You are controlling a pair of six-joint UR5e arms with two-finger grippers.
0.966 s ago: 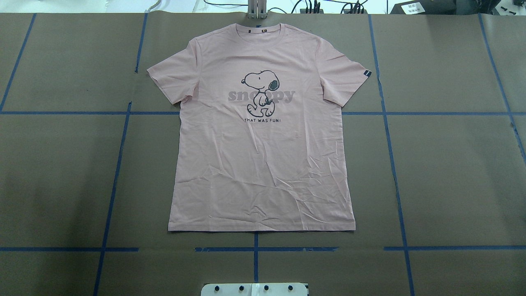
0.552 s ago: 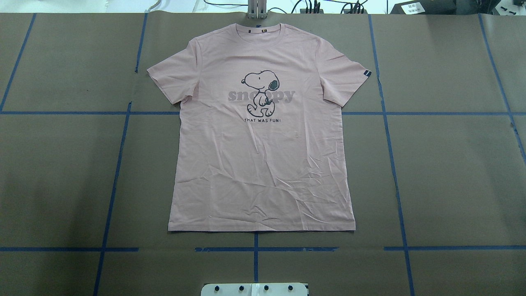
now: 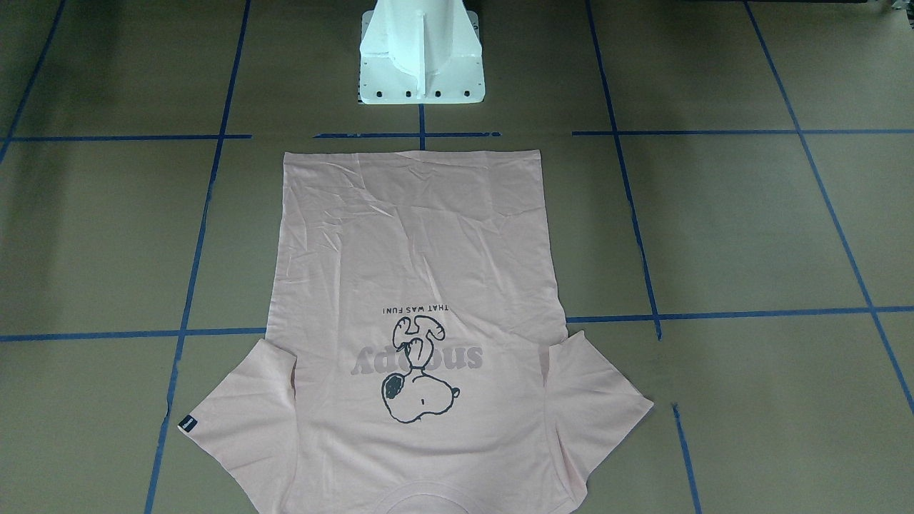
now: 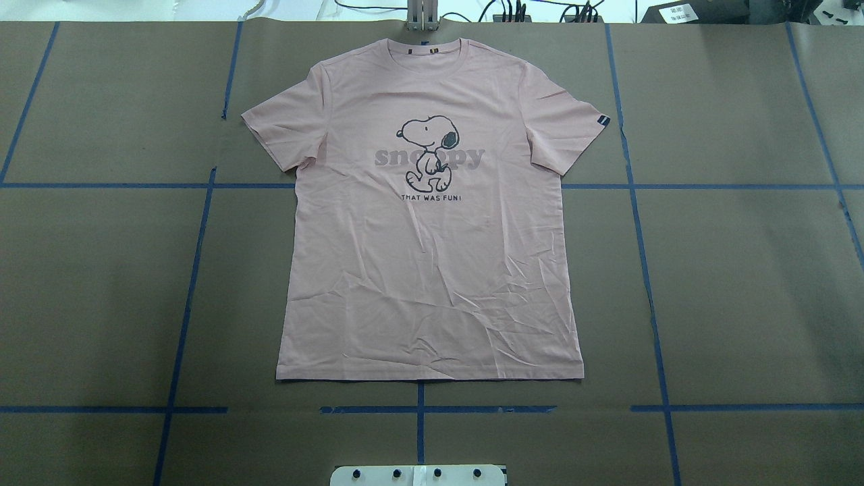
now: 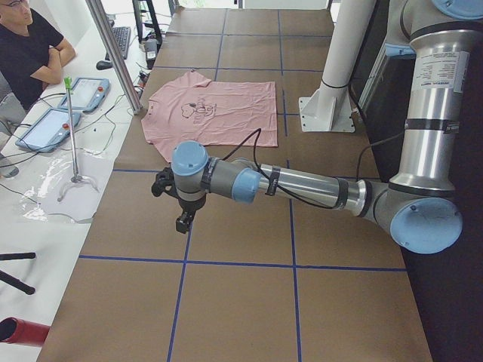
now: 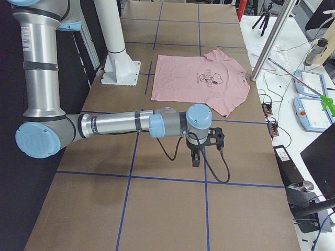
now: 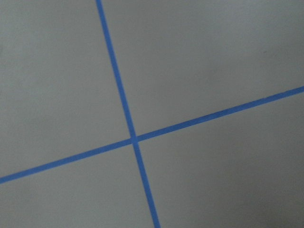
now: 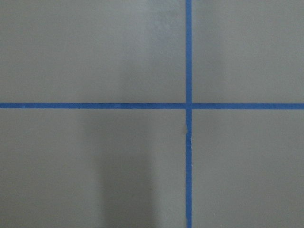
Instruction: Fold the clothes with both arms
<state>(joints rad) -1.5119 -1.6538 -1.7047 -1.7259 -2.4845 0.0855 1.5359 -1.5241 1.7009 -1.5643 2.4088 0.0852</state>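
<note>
Pale pink cotton lies spread flat on the brown paper-covered tabletop (image 4: 742,270). It is the T-shirt (image 4: 432,270), front up, with its cartoon dog print (image 4: 426,152) and grey lettering showing. The collar (image 4: 424,47) is at the edge far from my white pedestal (image 3: 421,57) and the hem (image 4: 429,374) is nearest it. Both short sleeves are spread outward, and the one on my right carries a small black tag (image 4: 604,121). The lower body is creased but nothing is turned over, so I judge that no fold is made and the whole task lies ahead.

My left end effector (image 5: 183,221) hangs pointing down above bare tabletop, well off to my left of the shirt. My right end effector (image 6: 194,158) hangs likewise, well off to my right. Neither touches the cloth. Only the side cameras catch them, so I cannot tell whether either is open or closed. Each wrist camera shows only brown paper and a crossing of blue tape lines (image 7: 134,138).

What is left, as I judge it, is to bring both arms in to the shirt, take hold of its edges, and fold the sleeves and sides inward. Then the body folds over itself.
</note>
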